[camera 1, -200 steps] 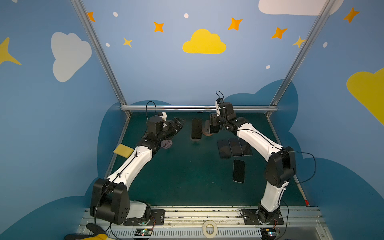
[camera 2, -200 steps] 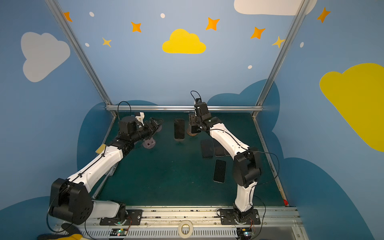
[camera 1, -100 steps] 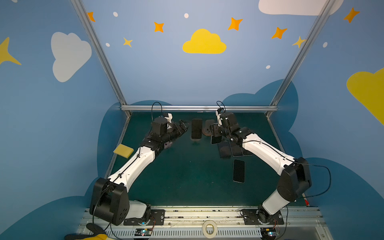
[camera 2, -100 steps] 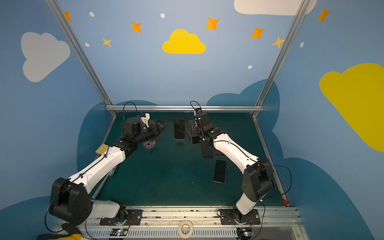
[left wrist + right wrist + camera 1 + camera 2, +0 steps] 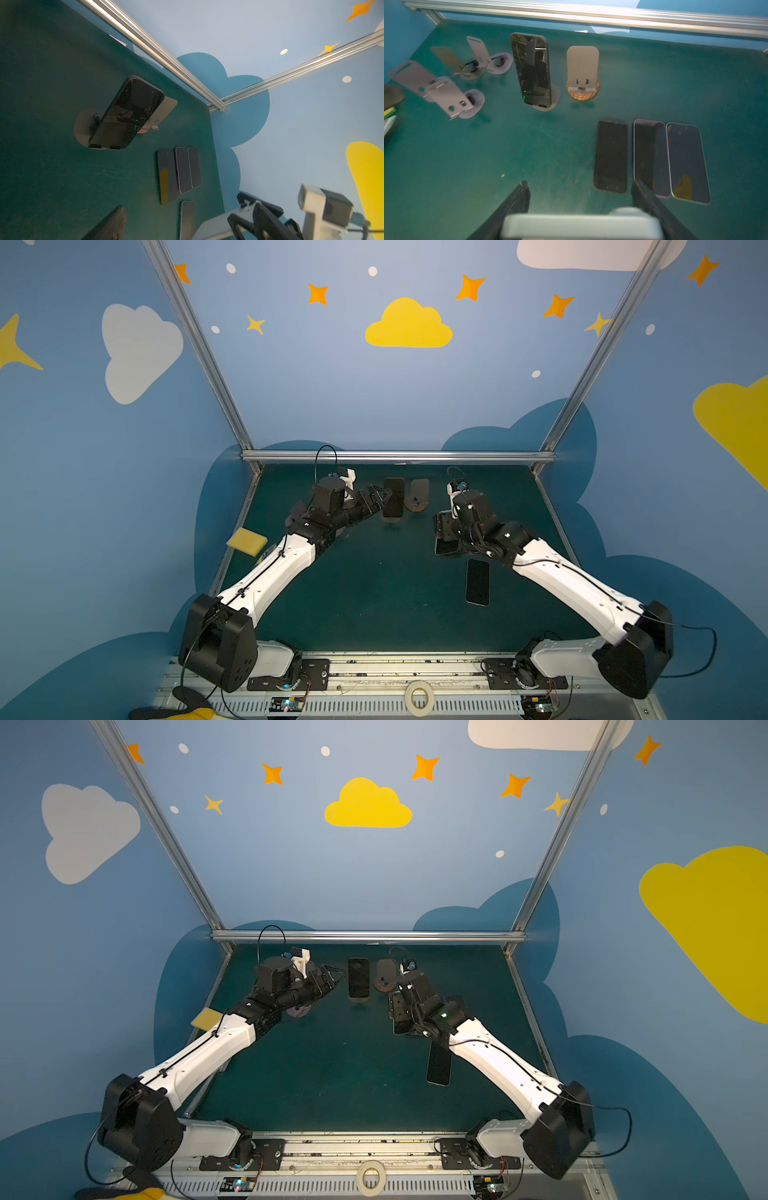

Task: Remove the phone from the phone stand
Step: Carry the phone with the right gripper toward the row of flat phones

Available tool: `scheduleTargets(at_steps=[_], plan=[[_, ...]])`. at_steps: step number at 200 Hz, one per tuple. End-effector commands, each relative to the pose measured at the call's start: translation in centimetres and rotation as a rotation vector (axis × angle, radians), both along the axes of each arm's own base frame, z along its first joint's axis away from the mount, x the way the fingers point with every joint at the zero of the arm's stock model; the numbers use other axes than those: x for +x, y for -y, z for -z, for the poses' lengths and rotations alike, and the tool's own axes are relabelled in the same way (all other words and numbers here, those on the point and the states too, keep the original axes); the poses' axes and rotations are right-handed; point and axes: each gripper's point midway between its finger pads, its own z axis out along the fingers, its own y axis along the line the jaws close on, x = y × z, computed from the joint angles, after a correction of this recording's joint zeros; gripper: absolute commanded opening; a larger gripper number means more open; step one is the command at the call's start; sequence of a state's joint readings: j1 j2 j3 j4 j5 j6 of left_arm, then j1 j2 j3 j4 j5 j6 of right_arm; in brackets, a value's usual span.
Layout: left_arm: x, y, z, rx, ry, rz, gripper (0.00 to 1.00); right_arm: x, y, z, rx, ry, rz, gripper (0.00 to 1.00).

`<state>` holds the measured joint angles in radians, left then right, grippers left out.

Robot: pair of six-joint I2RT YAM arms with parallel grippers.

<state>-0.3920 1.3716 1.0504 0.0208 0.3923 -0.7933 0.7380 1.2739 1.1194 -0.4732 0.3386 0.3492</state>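
From the left: I see my left gripper (image 5: 380,498) spread wide and holding nothing, just beside the phone (image 5: 393,497), which stands upright in its phone stand (image 5: 550,101) at the back of the green mat (image 5: 374,593). Next, an empty wooden-based stand (image 5: 582,87). On the right, my right gripper (image 5: 579,189) holds a phone above three flat phones (image 5: 652,158).

right arm (image 5: 552,568) drew back, lowered; left arm (image 5: 286,560) reached nearer phone (image 5: 393,497)
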Motion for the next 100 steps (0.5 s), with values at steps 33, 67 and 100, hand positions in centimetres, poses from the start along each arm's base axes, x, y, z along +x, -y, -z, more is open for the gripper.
scheduleTargets(at_steps=[33, 67, 100], plan=[[0.2, 0.0, -1.7, 0.014, 0.046, 0.001, 0.94, -3.9, 1.3, 2.4, 0.012, -0.037, 0.055, 0.51], [0.1, -0.4, -2.1, 0.021, 0.057, -0.007, 0.94, -5.1, 1.5, 3.1, 0.002, -0.066, 0.058, 0.51], [0.5, -0.5, -1.0, 0.045, 0.034, -0.019, 0.94, -6.3, 2.0, 3.5, -0.014, -0.085, 0.079, 0.51]])
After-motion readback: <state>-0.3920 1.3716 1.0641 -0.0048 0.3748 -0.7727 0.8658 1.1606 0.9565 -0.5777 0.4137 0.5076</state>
